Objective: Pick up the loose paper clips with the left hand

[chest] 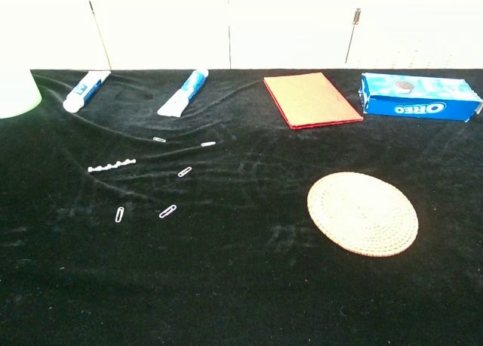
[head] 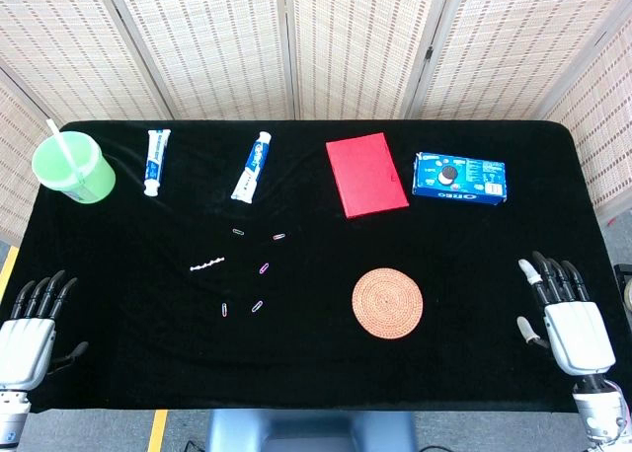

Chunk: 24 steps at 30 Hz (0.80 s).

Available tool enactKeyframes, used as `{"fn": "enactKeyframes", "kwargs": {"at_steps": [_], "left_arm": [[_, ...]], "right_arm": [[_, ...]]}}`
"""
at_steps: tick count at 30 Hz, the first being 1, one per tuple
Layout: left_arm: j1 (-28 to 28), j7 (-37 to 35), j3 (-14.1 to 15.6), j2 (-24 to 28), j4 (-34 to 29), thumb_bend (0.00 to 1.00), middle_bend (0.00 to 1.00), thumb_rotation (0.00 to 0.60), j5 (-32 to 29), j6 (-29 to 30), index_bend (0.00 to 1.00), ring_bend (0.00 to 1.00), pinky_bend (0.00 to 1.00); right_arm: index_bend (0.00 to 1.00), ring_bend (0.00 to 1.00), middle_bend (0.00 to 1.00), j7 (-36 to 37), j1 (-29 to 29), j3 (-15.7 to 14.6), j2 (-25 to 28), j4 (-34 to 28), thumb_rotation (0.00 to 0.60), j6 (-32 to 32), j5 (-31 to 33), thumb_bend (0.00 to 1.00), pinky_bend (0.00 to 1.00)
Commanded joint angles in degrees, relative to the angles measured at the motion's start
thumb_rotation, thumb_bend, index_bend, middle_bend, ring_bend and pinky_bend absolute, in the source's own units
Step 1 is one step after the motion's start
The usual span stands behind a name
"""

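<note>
Since nothing is held yet, I judge this the approach step: left hand [head: 28, 334] hovers over the bench [head: 118, 373] edge, fingers [head: 44, 292] straight and apart, empty. Paper clips [head: 259, 269] lie scattered well ahead and inboard of those fingers; next I reach there and pinch finely.

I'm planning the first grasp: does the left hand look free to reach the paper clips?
Probably yes. The left hand hovers open over the table's near left edge, and only bare black cloth lies between it and the paper clips. The toothpastes and cup stand farther back.
</note>
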Motion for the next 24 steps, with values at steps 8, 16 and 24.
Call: {"fn": "enactKeyframes", "kwargs": {"at_steps": [8,16,24], "left_arm": [[-0.68,1.67,0.43,-0.79,-0.11,0.24,0.00,0.600,-0.12,-1.72,0.00,0.00,0.00],[-4.60,5.31,-1.31,-5.51,1.29,0.24,0.37,0.600,2.23,-3.96,0.17,0.30,0.33],[-11.39,5.53,-5.94,-7.29,-1.78,0.25,1.00,0.600,-7.93,-15.74,0.42,0.96,0.92]], "right_arm": [[0.00,0.00,0.00,0.22,-1.50,-0.77,0.59,-1.10,0.600,3.45,-2.79,0.35,0.00],[0.00,0.00,0.00,0.54,-3.06,-1.76,1.76,-2.07,0.600,7.13,-6.57,0.35,0.00],[0.00,0.00,0.00,4.06,-2.09,-1.38,2.76,-1.44,0.600,5.38,-5.94,0.35,0.00]]}}
